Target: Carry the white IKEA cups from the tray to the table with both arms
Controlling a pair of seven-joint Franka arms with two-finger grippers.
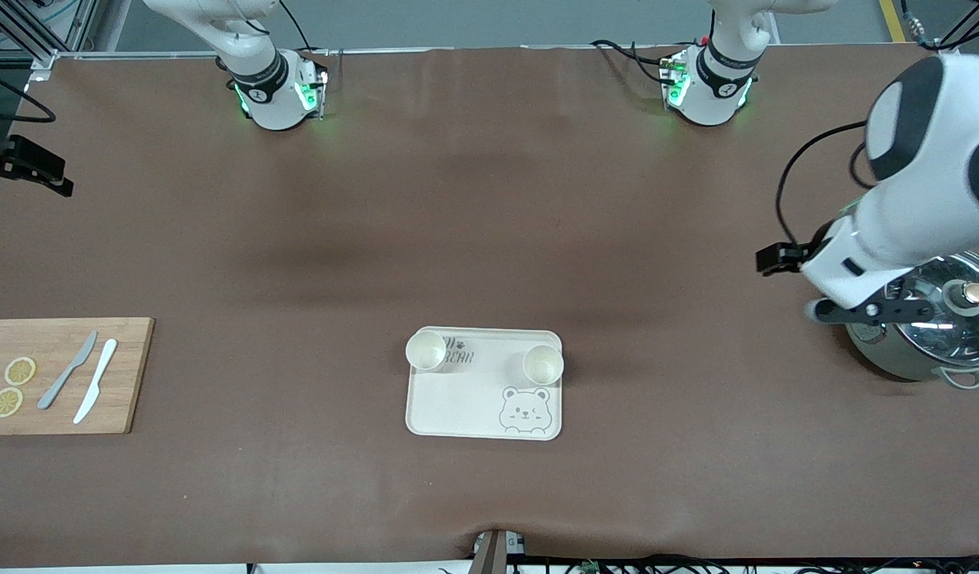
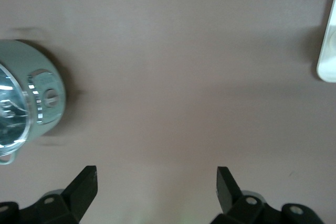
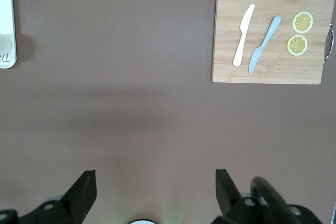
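Two white cups stand upright on the bear-printed tray (image 1: 465, 399), at its two corners farther from the front camera: one cup (image 1: 426, 350) toward the right arm's end, the other cup (image 1: 543, 364) toward the left arm's end. My left gripper (image 1: 779, 259) is up in the air over bare table beside the pot; in the left wrist view it (image 2: 157, 170) is open and empty. My right gripper (image 3: 156, 174) is open and empty over bare table between the tray and the cutting board. Neither gripper touches a cup.
A grey-green pot with a glass lid (image 1: 936, 319) stands at the left arm's end, partly under that arm, and shows in the left wrist view (image 2: 26, 98). A wooden cutting board (image 1: 63, 375) with two knives and two lemon slices lies at the right arm's end.
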